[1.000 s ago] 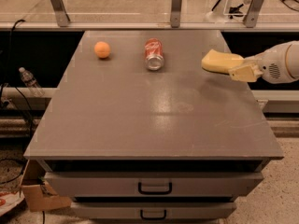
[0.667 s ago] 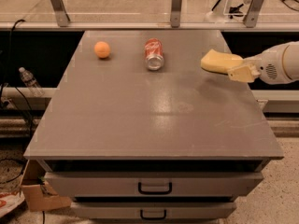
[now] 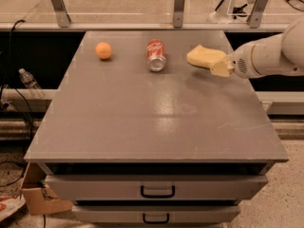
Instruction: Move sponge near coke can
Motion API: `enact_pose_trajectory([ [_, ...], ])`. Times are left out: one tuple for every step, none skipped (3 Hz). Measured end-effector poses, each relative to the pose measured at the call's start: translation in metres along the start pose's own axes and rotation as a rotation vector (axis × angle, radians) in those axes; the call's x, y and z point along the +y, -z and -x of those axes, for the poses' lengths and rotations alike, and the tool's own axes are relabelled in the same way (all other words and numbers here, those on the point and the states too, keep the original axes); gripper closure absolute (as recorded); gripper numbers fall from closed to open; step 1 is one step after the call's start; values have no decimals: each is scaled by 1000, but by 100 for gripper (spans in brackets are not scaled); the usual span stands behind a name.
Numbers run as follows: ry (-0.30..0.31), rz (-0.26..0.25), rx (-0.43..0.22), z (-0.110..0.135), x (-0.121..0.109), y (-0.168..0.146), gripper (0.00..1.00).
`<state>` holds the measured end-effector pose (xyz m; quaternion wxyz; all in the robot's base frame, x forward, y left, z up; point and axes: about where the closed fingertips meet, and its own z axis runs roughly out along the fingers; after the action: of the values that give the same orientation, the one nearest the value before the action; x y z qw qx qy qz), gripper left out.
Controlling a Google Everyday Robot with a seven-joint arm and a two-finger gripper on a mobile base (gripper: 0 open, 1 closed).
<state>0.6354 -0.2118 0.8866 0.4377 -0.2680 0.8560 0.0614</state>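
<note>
Near the far right corner of the counter, my gripper is clamped on the right end of the sponge, which I judge light, soft and compressible.

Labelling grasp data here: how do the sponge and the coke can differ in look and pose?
The sponge is a pale yellow soft block; the coke can is a red cylinder with silver ends. The sponge is held by the gripper over the right rear of the table, jaws shut on it; the coke can lies on its side, untouched. Both are near the far edge.
</note>
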Motion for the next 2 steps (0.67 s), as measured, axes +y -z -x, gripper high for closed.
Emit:
enact_pose_trajectory([
  [-17,-12,2,8,1,-25,100],
  [-31,-15,3,12,-1,-43,100],
])
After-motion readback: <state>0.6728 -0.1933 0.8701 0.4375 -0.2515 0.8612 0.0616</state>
